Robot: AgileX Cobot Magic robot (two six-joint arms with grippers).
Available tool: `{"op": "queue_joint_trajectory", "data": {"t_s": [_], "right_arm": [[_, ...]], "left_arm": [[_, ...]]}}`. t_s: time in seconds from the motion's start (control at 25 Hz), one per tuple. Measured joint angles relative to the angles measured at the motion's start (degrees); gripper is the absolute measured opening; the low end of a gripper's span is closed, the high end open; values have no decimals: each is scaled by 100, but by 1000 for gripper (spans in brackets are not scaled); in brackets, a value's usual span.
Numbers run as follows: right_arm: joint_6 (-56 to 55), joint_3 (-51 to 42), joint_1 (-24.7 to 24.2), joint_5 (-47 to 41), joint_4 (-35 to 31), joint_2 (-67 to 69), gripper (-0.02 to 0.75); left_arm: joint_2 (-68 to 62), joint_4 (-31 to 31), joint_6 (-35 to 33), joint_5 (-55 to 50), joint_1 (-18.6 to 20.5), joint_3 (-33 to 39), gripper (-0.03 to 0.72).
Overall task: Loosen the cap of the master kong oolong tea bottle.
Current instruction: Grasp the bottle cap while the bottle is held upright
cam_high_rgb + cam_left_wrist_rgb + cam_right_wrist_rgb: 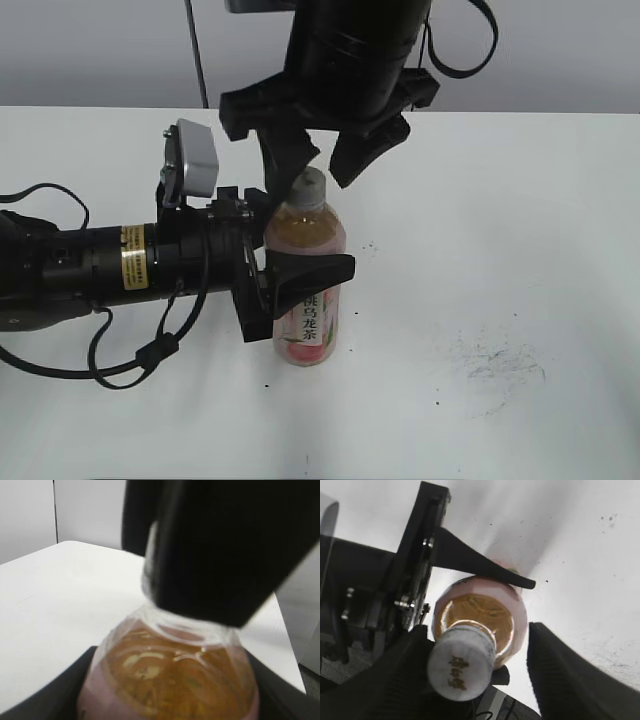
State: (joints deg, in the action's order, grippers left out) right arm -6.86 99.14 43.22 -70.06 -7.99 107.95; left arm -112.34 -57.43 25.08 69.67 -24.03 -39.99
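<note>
The master kong oolong tea bottle (305, 235) stands upright on the white table (520, 250), amber tea above a pink label. My left gripper (300, 278) is shut on its body from the left; the left wrist view shows the bottle's shoulder (170, 680) between those jaws (170, 702). The white-grey cap (308, 186) is on the neck. My right gripper (322, 165) hangs over it, open, one finger on each side. In the right wrist view the cap (462, 662) lies against the left finger, with a gap to the right finger (485, 680). The cap is hidden in the left wrist view.
The left arm and its cables (90, 265) lie across the left of the table. Dark scuff marks (495, 365) are at the front right. A right gripper finger (225, 545) fills the top of the left wrist view.
</note>
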Motion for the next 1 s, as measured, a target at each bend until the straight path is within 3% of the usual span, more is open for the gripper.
{"op": "queue_joint_trajectory", "data": {"t_s": [0.2, 0.32, 0.44, 0.6, 1.0], "right_arm": [[-292, 0, 0, 0, 75, 0, 395], [-81, 0, 11, 21, 33, 0, 290], [418, 0, 9, 37, 38, 0, 290], [1607, 0, 9, 86, 28, 0, 282], [5832, 0, 9, 86, -108, 0, 279]], "left_arm": [[0, 5, 0, 0, 0, 0, 448], [0, 17, 0, -6, 0, 0, 448], [0, 41, 0, -11, 0, 0, 448], [0, 41, 0, -11, 0, 0, 448], [0, 41, 0, -11, 0, 0, 448]]}}
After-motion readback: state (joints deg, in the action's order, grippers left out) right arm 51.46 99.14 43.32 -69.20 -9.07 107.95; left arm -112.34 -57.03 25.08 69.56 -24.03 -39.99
